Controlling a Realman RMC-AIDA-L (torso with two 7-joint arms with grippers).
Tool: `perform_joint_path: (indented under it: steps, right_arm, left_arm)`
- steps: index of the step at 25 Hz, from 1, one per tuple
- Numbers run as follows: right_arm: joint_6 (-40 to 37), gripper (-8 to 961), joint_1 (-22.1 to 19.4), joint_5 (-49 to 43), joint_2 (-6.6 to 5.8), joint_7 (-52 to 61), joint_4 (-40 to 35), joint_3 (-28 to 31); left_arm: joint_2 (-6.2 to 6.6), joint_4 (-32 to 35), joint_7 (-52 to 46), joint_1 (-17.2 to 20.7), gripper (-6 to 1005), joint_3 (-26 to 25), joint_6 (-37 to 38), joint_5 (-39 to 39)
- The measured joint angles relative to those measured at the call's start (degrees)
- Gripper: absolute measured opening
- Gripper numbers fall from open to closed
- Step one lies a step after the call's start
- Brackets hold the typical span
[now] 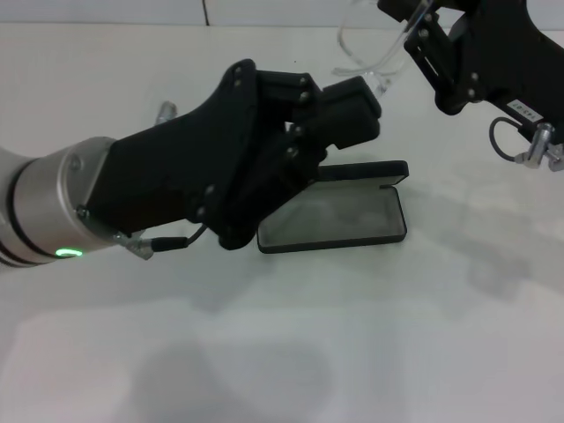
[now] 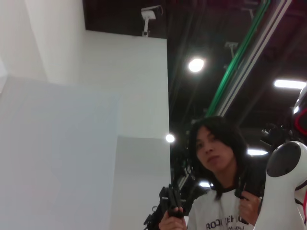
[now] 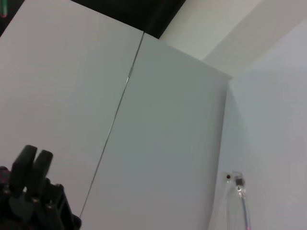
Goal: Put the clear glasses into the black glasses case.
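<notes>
Left gripper (image 1: 352,110) hides open black glasses case (image 1: 352,220), clear glasses (image 1: 374,53) cut off

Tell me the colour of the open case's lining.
Grey, inside the black glasses case; the head view shows it best.

Black end effectors (image 1: 352,110), silver green-lit wrist (image 1: 53,211).

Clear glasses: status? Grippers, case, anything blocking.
Right gripper holds clear glasses aloft, behind the case. Left gripper over open black glasses case, partly blocking it.
</notes>
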Motion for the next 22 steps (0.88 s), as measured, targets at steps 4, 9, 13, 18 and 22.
perform_joint_path:
  steps: [4,9,13,18,22]
  right_arm:
    - [-0.04,139,-0.94,0.75,0.00,-1.17,0.03,0.14]
    - [-0.89,139,-2.28,4.29,-0.04,-1.89,0.01,0.16]
    - [-4.25,140,-3.05,7.49,-0.14,-2.01,0.17,0.30]
    - [-7.17,140,-2.01,10.10,-0.07,-1.69,-0.11,-0.01]
    - [-5.78,141,0.09,10.00,-0.02,-1.82,0.40,-1.62]
  left_arm:
    - [0.17,0.93,0.02,1.11,54,-0.15,0.03,-0.61]
    - [0.34,0.63,0.09,1.41,54,-0.19,0.03,-1.14]
    - [0.34,-0.21,0.73,1.43,54,-0.19,-0.12,-0.95]
    - [0.29,-1.13,0.86,0.25,55,-0.15,-0.59,1.16]
    - [-0.06,-3.24,1.04,-2.12,55,0.27,-0.77,2.29]
